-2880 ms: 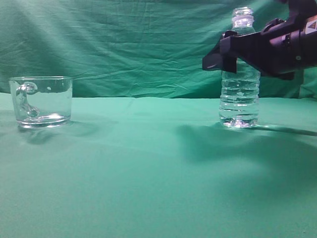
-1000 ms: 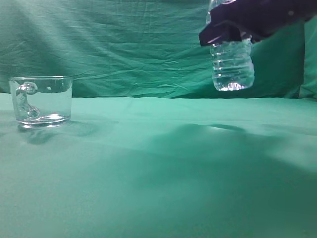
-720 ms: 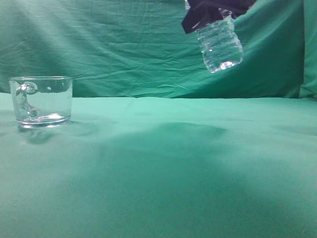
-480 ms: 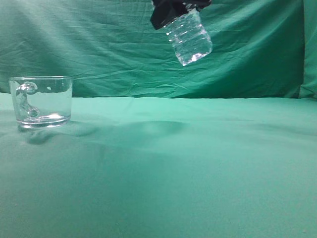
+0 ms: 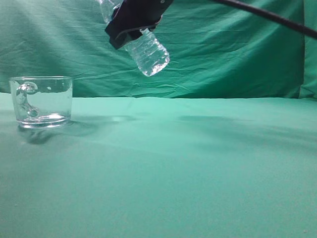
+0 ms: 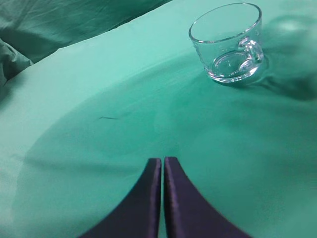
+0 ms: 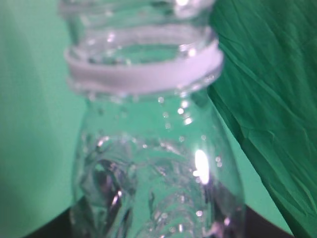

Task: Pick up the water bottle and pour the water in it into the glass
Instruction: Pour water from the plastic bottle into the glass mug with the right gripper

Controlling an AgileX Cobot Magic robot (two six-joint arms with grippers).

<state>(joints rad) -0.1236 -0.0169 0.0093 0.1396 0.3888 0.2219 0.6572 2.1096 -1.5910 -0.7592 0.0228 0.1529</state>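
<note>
Clamped around the upper body of the water bottle (image 5: 146,51), the right gripper (image 5: 132,22) holds it high in the air in the exterior view, a matte black shape with a thin dark arm link running off to the upper right. Only the bottle's lower part shows clearly below the black fingers: clear plastic with horizontal ribs, tilted so that its rounded base points down and to the right while its neck end leans up and to the left, toward the side where the glass stands. Bright glints sit in that lower end, where the water (image 5: 152,63) gathers. From the right wrist camera the bottle (image 7: 156,148) fills the view, blurred by nearness: a pale lilac ring circles the threaded neck, small droplets speckle the sloping shoulder, and the ribbed wall below throws white highlights. Down on the table, the glass (image 5: 41,101) stands upright on the green cloth (image 5: 198,168), well to the left of and lower than the bottle; it is a squat, straight-sided clear mug with a thick base and a small curled handle on its left side, and whether any liquid lies in it cannot be told. Smooth over the tabletop, the cloth hangs creased and wrinkled behind as a backdrop. Seen from the left wrist, the left gripper (image 6: 163,163) has its two dark tapered fingers pressed together with nothing between them, hanging above the cloth, with the glass (image 6: 229,43) ahead of it to the right.
</note>
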